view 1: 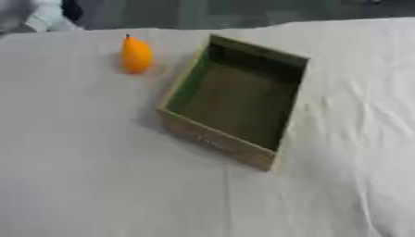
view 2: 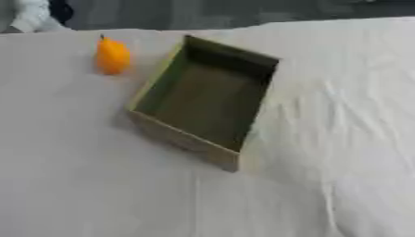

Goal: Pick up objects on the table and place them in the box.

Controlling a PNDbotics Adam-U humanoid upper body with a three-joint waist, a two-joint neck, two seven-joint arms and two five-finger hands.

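An orange pear-shaped fruit (view 1: 136,55) with a short dark stem stands on the white cloth at the far left. Just to its right sits an open olive-green box (view 1: 235,99), turned at an angle, with nothing visible inside it. The fruit is apart from the box's left wall by a small gap. Neither of my hands shows in either view.
A white cloth (view 1: 81,176) with creases covers the table, wrinkled most on the right side (view 2: 348,120). The table's far edge runs along the top, with a dark background and a pale shape (view 1: 45,16) behind it at the upper left.
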